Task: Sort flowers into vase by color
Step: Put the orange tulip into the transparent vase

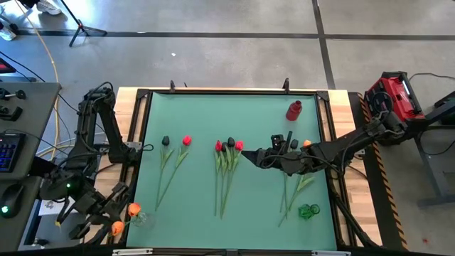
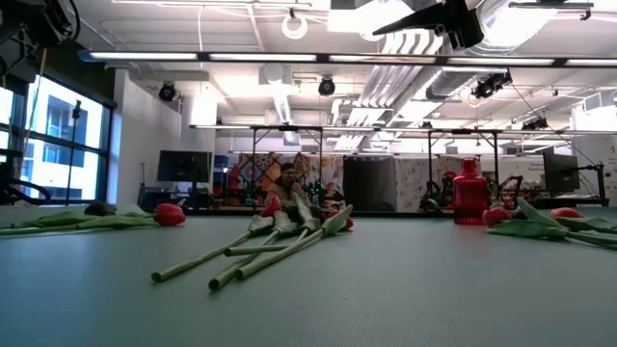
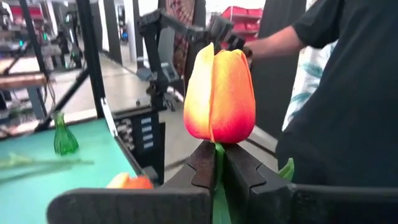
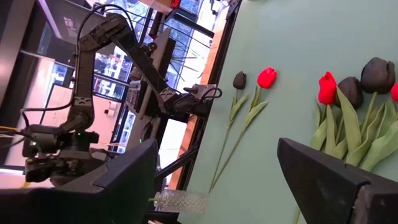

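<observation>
My left gripper [image 1: 116, 226] is at the table's near left corner, shut on an orange tulip [image 3: 219, 93] whose head stands above the fingers. A second orange tulip head [image 1: 134, 209] shows at a clear vase [image 1: 140, 218]. My right gripper [image 1: 247, 152] hovers open above the mat, just right of a bunch of red and dark tulips [image 1: 227, 148] lying flat. A dark tulip [image 1: 166, 141] and a red tulip [image 1: 186, 140] lie further left. Another orange tulip [image 1: 306, 144] lies under the right arm. A red vase [image 1: 293, 110] and a green vase [image 1: 308, 210] stand on the right. My left gripper pinches the orange tulip's green stem just below the head [image 3: 217, 152] between its two fingers. The head stands upright above the fingertips, lifted clear of the table. The stem below the fingers is hidden by the gripper.
The green mat has a raised black frame [image 1: 142, 128] around it. A person in a dark shirt [image 3: 348, 93] stands beyond the table's near side in the left wrist view. Bare mat lies in the far middle and between the flower groups.
</observation>
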Available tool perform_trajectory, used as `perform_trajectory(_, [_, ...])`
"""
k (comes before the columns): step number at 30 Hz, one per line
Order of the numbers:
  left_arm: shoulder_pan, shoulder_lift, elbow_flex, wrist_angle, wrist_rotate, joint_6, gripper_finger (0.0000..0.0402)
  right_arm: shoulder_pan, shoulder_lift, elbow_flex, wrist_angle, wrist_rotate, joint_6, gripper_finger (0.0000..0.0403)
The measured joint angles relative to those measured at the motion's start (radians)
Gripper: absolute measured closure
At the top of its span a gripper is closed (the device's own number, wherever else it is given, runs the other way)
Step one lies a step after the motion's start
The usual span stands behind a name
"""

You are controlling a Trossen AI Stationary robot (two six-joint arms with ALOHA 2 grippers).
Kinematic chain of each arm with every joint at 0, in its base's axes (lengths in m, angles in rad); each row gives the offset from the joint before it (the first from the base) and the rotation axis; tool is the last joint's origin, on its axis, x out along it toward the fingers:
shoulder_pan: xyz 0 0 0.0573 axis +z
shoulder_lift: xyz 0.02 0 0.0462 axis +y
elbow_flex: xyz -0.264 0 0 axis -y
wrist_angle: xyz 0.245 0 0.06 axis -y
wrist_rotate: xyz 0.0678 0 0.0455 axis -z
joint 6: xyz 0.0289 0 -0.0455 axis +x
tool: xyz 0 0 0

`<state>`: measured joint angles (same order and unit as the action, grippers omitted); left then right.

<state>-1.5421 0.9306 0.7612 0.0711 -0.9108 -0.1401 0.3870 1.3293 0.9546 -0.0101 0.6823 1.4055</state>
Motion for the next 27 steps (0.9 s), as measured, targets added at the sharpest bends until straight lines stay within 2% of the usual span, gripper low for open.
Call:
perform_trajectory(4, [0.0,0.0,-0.001,-0.066,-0.012,-0.109,0.0376,0.0,0.0,0.0,0.001,-0.002,0.0,0.0082])
perform_trajectory(12, [0.0,-0.008,-0.001,-0.067,-0.004,-0.158,0.0323,0.0,0.0,0.0,0.009,-0.002,0.0,0.0082])
perform_trajectory(18, [0.0,-0.049,-0.001,-0.102,0.056,-0.322,0.0282,0.0,0.0,0.0,0.008,-0.002,0.0,0.0082])
perform_trajectory(27, [0.001,-0.107,-0.001,-0.287,0.126,-0.584,0.0227,0.0,0.0,0.0,0.007,-0.002,0.0,0.0082])
